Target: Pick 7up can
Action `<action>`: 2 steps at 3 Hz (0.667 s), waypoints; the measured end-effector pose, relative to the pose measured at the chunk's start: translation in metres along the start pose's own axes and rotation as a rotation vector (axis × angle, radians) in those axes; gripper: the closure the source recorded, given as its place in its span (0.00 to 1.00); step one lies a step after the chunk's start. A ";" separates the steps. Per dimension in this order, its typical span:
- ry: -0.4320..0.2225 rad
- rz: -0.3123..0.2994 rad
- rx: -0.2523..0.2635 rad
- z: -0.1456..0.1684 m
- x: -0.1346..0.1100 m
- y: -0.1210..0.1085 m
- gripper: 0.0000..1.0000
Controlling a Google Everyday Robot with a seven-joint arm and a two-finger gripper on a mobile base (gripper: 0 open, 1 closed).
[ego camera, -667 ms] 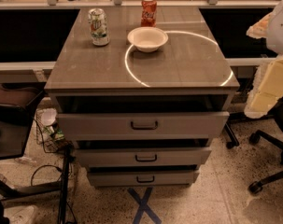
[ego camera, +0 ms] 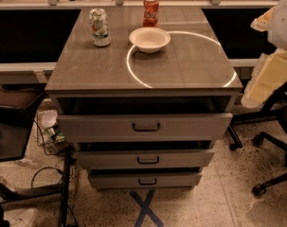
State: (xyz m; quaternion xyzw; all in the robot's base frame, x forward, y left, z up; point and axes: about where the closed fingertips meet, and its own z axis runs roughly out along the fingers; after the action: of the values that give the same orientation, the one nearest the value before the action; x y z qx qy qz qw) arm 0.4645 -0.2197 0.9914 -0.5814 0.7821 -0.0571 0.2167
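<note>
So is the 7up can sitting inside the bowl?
No, the 7up can stands upright on the cabinet top, left of the bowl and apart from it; the gripper is in view at the right.

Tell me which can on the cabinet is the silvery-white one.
The 7up can, left of the white bowl; the other can behind the bowl is red-orange. The hand is in view at the right.

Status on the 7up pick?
Gripper in view at the right. 7up can upright, back left on cabinet top, ungripped. White bowl and red can sit right of it, apart.
</note>
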 end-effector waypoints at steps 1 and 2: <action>-0.154 0.121 0.101 0.028 0.000 -0.044 0.00; -0.329 0.205 0.157 0.052 -0.016 -0.076 0.00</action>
State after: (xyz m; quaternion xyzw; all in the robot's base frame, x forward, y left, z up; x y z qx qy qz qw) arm 0.5560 -0.2209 0.9751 -0.4816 0.7844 0.0003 0.3909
